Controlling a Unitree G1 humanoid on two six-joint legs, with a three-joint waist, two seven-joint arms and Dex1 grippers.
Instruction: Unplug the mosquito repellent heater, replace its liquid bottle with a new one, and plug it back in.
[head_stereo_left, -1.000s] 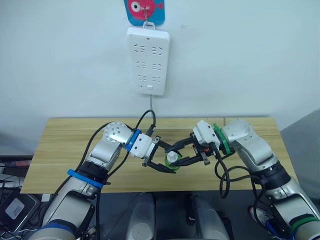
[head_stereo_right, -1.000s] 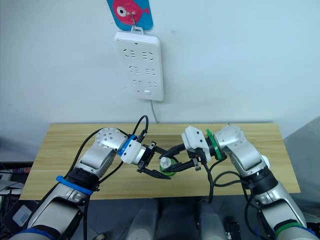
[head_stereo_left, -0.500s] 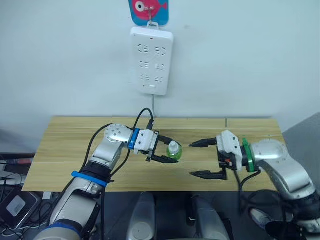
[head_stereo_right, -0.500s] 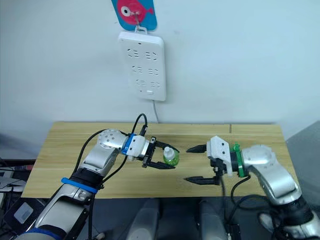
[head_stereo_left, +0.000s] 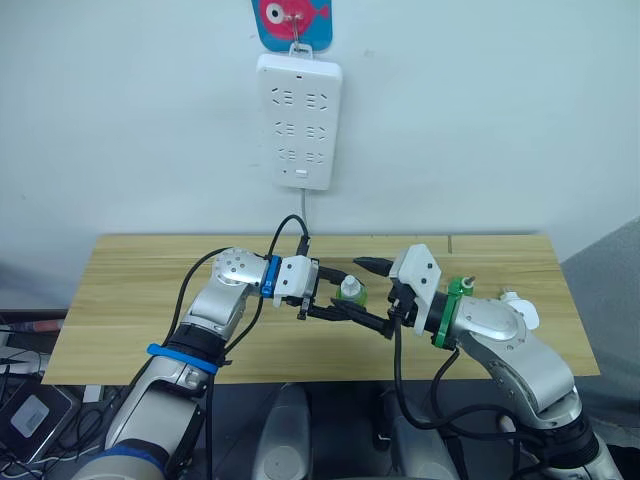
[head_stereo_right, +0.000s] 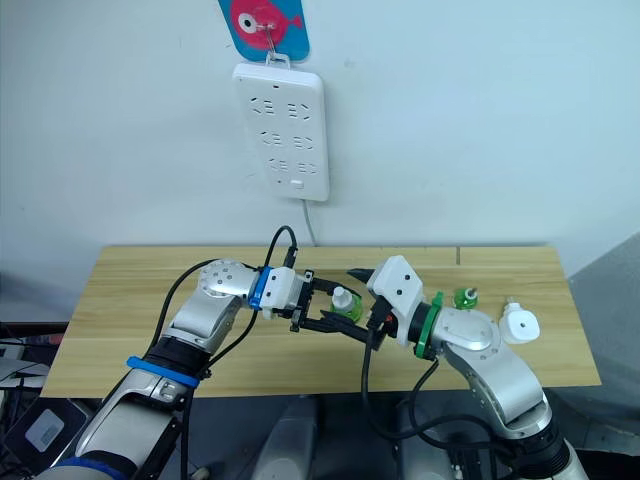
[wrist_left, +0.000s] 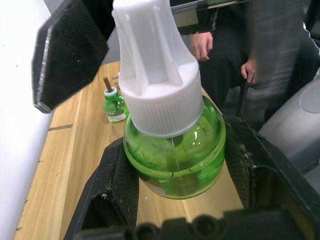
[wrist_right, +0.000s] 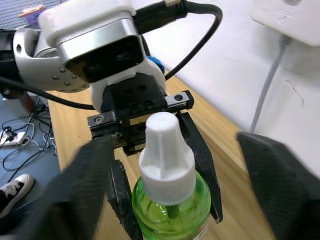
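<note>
Here the long wooden table (head_stereo_right: 120, 290) carries the small white cylindrical heater (head_stereo_right: 520, 325) near its right end. The left gripper (head_stereo_left: 335, 301) clamps a capped green liquid bottle (head_stereo_left: 350, 292); the right gripper (wrist_right: 172, 165) straddles it, jaws apart. Closing off-centre could knock the bottle loose. The left wrist view shows an uncapped green bottle (wrist_left: 114, 104) on the table.

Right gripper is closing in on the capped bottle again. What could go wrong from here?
1. The left gripper holds the green bottle only by its round belly; twisting the white cap may spin or tip it.
2. The open right gripper is very close to the left fingers and may pinch them.
3. A slip drops the bottle on the table.
</note>
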